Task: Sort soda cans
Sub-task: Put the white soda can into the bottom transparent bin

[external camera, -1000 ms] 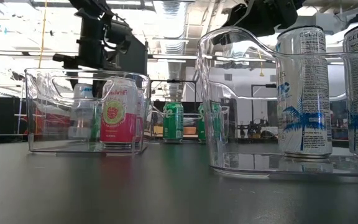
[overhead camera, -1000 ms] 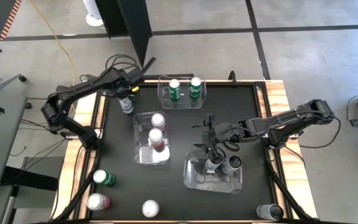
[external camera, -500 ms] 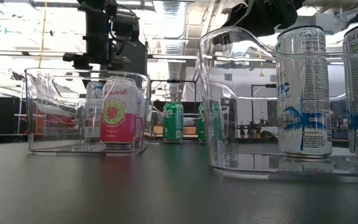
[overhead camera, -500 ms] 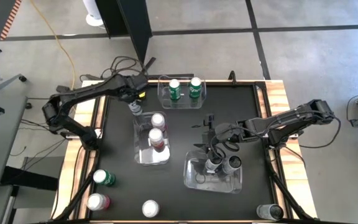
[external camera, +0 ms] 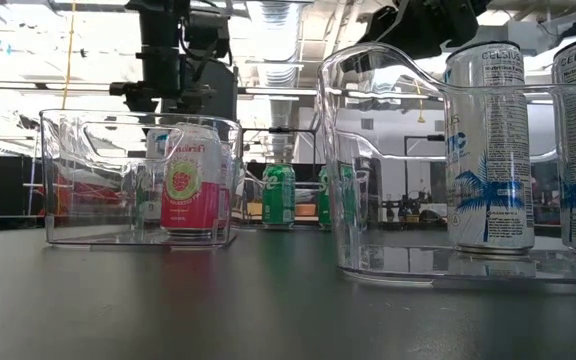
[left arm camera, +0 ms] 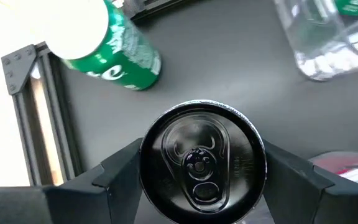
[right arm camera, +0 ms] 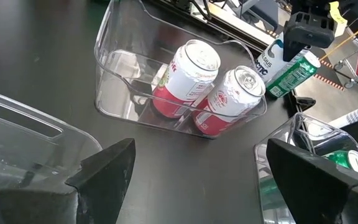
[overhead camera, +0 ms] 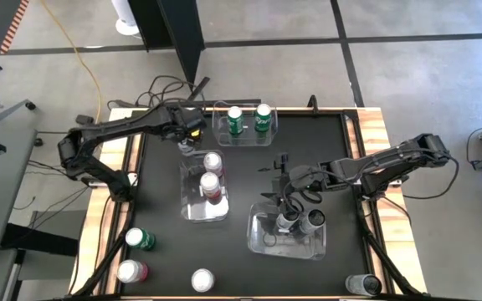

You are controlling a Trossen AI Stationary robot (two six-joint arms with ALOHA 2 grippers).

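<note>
The overhead camera looks straight down on the whole black table (overhead camera: 249,176), the table-level one faces level across it from 6 toward 12 o'clock, each wrist camera looks down closely, and all share the clear rectangular plastic bin of red-pink cans (overhead camera: 203,188).

Left pincer (overhead camera: 189,135) clamped, arm reaching inward; right pincer (overhead camera: 284,194) spread wide, hovering

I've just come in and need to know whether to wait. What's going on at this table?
The left gripper holds one soda can above the table, between the bin with two green cans and the bin with two red-pink cans. The right gripper hangs open over the third bin, which has two more cans. Four loose cans stand along one table edge, unsorted.
</note>
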